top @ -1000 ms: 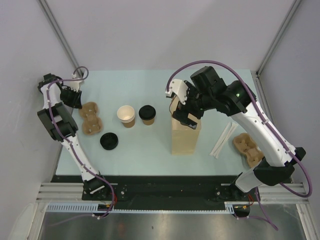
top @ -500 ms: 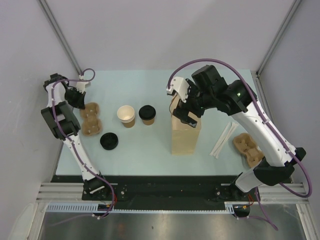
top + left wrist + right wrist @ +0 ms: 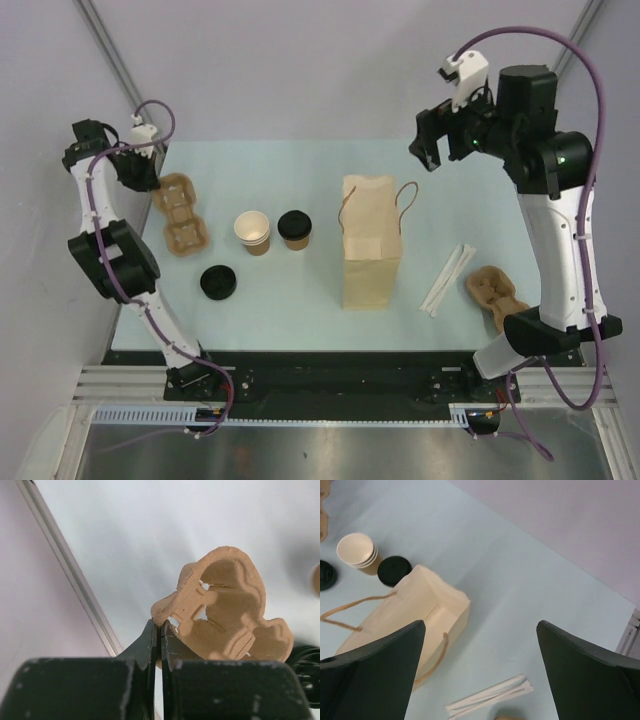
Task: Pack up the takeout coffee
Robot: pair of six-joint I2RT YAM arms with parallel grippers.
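Note:
A lidded tan coffee cup [image 3: 294,228] stands mid table beside an open stack of tan cups [image 3: 253,232], and a loose black lid [image 3: 217,282] lies in front. In the right wrist view they appear as the lidded cup [image 3: 394,570], the stack [image 3: 357,552] and the lid [image 3: 324,575]. The tan paper bag [image 3: 371,245] is right of them, with its string handles spread out. My left gripper [image 3: 148,177] is shut on the far edge of a brown pulp tray [image 3: 227,612], with the jaws pinching its rim [image 3: 160,624]. My right gripper [image 3: 432,150] is raised high behind and to the right of the bag [image 3: 415,615], open [image 3: 480,625] and empty.
The gripped tray [image 3: 180,215] is in the air near the table's left edge next to the frame rail. White wrapped straws [image 3: 447,278] lie right of the bag and also show in the right wrist view [image 3: 490,696]. A second pulp tray [image 3: 497,297] is at the front right.
My right gripper has lifted off the bag's top and swung up to the back right. My left gripper has moved up and slightly back, lifting the tray with it.

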